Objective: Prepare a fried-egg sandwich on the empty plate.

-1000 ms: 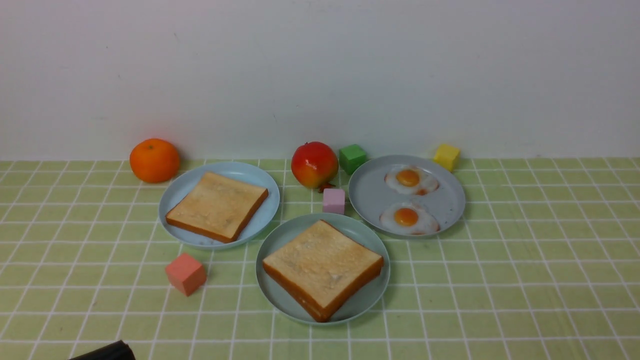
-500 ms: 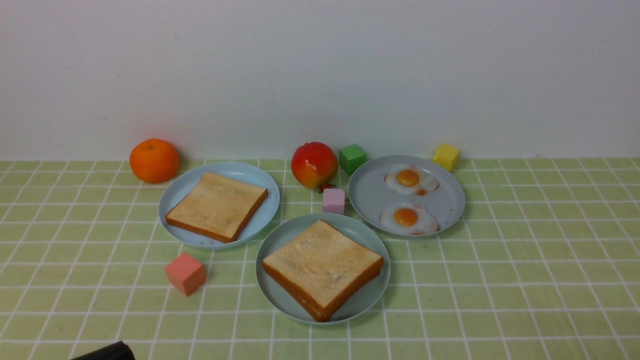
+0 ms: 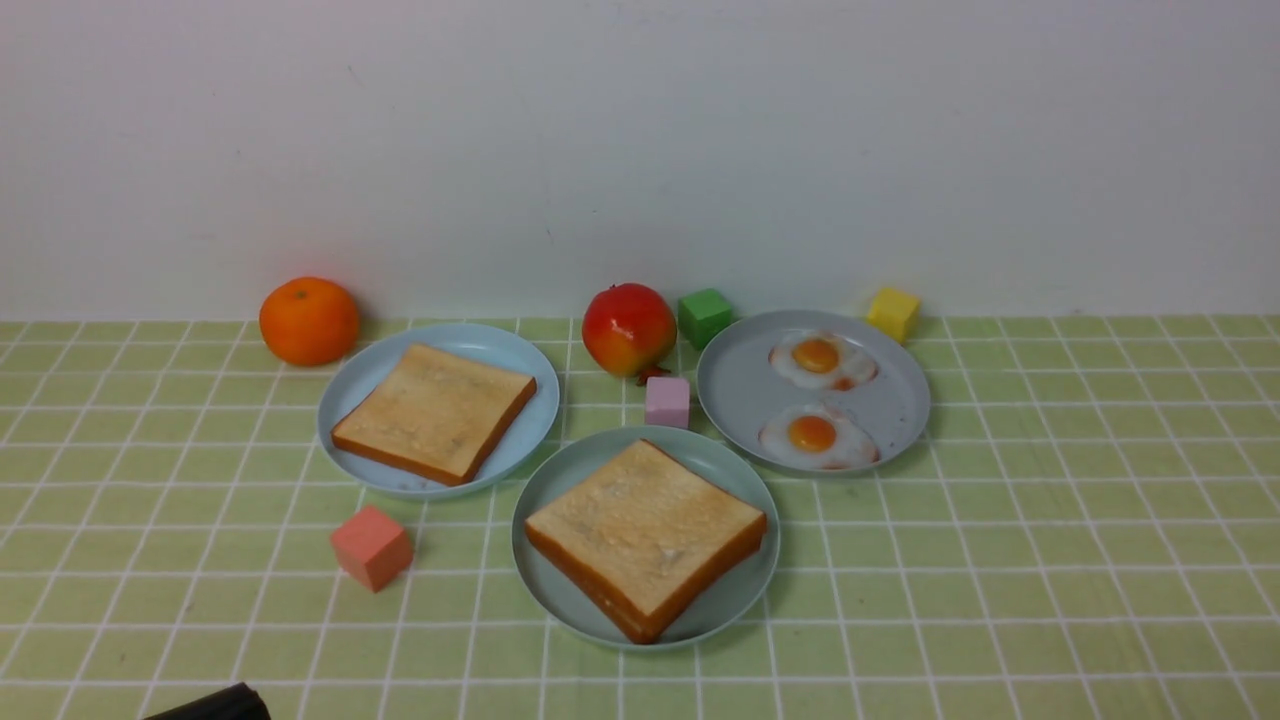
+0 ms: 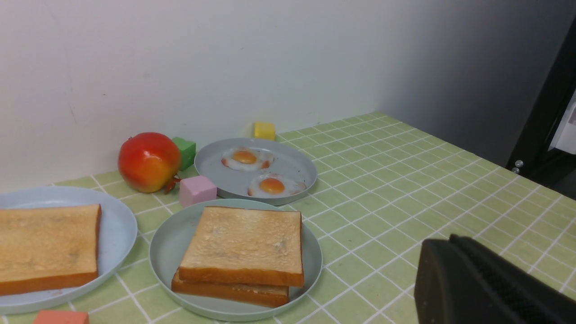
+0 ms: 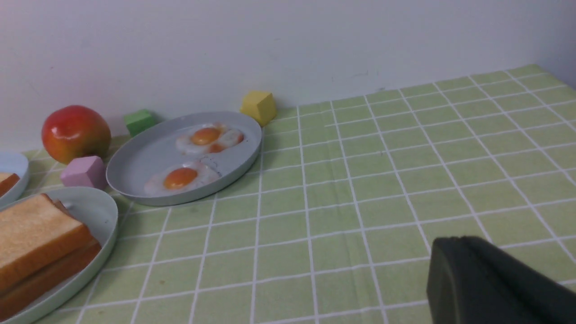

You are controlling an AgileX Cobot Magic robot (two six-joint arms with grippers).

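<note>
Two square golden-brown toast slices lie stacked on the pale mint plate [image 3: 720,458] at the front middle. The top slice [image 3: 645,530] covers the lower slice [image 4: 234,292]. No egg shows between them. The stack also shows in the left wrist view [image 4: 245,238] and the right wrist view [image 5: 31,234]. My left gripper [image 4: 450,240] is shut and empty, raised over the cloth to the front and left of the plate. Only its dark tip shows in the front view [image 3: 210,703]. My right gripper [image 5: 459,239] is shut and empty, off to the plate's right and out of the front view.
A light blue plate [image 3: 370,375] at the left holds one toast slice [image 3: 435,410]. A grey-blue plate [image 3: 740,390] at the right holds two fried eggs [image 3: 818,358] [image 3: 815,437]. An orange [image 3: 309,320], a red fruit [image 3: 629,328] and green [image 3: 705,316], yellow [image 3: 893,313], pink [image 3: 667,401] and salmon [image 3: 371,547] cubes stand around.
</note>
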